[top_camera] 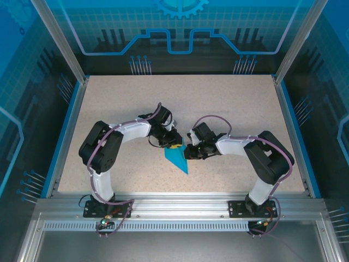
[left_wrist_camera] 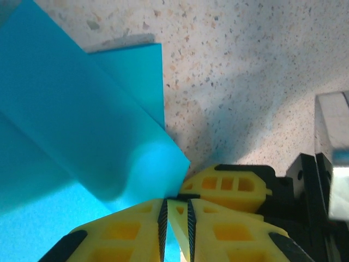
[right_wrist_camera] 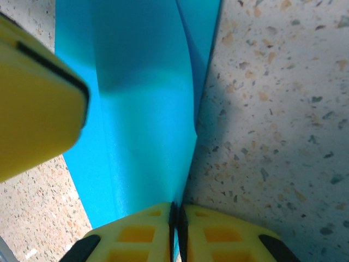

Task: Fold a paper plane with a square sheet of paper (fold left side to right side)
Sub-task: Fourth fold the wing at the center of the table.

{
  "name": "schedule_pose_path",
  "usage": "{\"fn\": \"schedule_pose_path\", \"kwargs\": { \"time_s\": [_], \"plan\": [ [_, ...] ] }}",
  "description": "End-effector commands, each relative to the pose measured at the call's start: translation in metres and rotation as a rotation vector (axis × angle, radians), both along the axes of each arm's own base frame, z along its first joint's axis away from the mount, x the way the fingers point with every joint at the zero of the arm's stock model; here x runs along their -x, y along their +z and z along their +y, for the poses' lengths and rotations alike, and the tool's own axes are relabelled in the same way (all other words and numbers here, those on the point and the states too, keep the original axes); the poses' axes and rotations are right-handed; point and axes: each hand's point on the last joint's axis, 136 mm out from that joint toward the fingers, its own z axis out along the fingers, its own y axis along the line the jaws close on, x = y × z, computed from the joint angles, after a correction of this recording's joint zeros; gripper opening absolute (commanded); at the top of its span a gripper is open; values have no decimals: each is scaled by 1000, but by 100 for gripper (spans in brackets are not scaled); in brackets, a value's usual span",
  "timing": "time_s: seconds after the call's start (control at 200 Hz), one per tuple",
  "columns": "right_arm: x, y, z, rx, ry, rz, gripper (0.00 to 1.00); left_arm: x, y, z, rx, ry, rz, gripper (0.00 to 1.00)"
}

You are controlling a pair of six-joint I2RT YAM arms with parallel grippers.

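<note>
Out in the middle of the surface (top_camera: 234, 109) lies the paper plane (top_camera: 177, 159), already a slim cyan dart with its point aimed back toward the arm bases. Both arms crowd in at its wide end.

The right end effector (top_camera: 187, 153) is clenched on the paper. From its own wrist camera the yellow fingers (right_wrist_camera: 218, 234) meet on a raised edge of the sheet, which sweeps up off the surface into the pinch.

The left end effector (top_camera: 174, 145) sits just beside it, at the corner of the blunt end. Its jaws stand nearly together with only a narrow gap. I cannot tell whether paper is actually caught between them. A loose layer bulges up right in front of its fingers (left_wrist_camera: 125, 234).

I take the step in hand to be bringing the left side across to the right. To do it well, the right grasp should act as a fixed anchor on the crease line. The left should take only the top layer at its edge, not the whole stack. It should carry that layer over in a low arc, so the bulge flattens instead of creasing crookedly. Edges ought to line up before anything is pressed. The two end effectors look almost touching, so any sweep needs room, or one will knock the other's hold loose.
</note>
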Motion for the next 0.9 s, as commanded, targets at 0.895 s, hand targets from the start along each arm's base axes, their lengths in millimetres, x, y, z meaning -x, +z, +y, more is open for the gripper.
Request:
{"fn": "schedule_pose_path", "kwargs": {
  "time_s": [0.895],
  "plan": [
    [-2, 30, -7, 10, -30, -71, 34, 31, -68, 32, -174, -10, 112, 20]
  ]
}}
